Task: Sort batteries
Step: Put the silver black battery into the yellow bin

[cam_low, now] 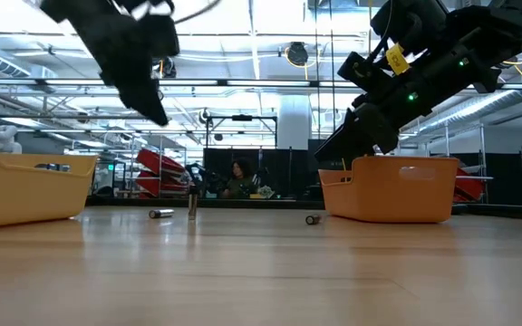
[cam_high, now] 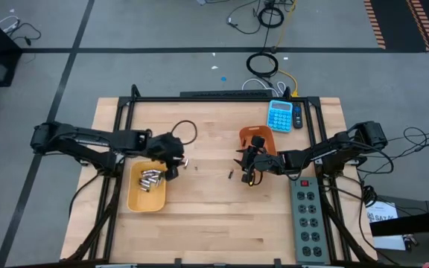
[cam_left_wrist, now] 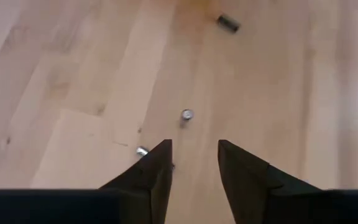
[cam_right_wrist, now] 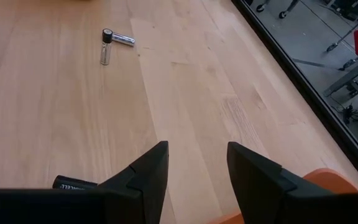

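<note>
— Starting at the left: yellow bin on the desk, several silvery batteries piled inside. Left tool just beside its upper right corner, raised off the wood in the low view, fingers spread with nothing between.

— And under that tool?

— 2 loose silvery batteries right there: 1 standing upright, 1 lying flat, near each other. Both also seen past the fingers in the left wrist view.

— Toward the middle?

— 1 small dark battery lying alone on bare wood, between the 2 arms.

— Further right?

— Right tool held above the desk beside the orange bin, fingers apart, empty. Dark battery partly hidden below them in the right wrist view. Beyond the orange bin, a blue calculator; at the right edge, a grey power strip.
</note>
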Robot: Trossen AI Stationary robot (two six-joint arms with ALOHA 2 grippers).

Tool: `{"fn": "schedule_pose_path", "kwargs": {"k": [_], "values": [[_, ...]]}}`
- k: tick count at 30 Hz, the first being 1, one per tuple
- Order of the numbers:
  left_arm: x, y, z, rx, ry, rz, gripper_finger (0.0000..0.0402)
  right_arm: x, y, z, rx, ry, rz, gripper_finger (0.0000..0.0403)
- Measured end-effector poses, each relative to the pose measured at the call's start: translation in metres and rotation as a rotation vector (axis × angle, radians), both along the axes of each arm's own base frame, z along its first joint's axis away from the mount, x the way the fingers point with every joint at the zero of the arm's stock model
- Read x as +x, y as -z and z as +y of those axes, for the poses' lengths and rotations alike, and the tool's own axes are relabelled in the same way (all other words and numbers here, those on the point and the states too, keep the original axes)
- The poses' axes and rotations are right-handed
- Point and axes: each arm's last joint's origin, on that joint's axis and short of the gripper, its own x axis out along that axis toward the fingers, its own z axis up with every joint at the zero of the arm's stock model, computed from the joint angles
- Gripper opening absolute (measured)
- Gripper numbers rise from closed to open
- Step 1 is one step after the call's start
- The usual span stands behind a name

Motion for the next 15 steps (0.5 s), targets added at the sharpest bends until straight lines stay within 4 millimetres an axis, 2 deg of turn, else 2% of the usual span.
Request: {"fn": "schedule_pose_path", "kwargs": {"k": [4,9,15], "values": [[0.016,0.021,0.006,0.026,-0.001,0.067,0.0173,0.000,0.000,0.000,0.000,0.000,-0.002,0.0155],[0.033,0.042,0.007,0.075,0.083,0.098,0.0223,0.000,0.000,0.000,-0.009,-0.005,0.003,0.0155],[0.047,0.058,0.010,0.096,0.118,0.090,0.0237,0.000,0.000,0.000,-0.012,-0.007,0.005,0.0155]]}}
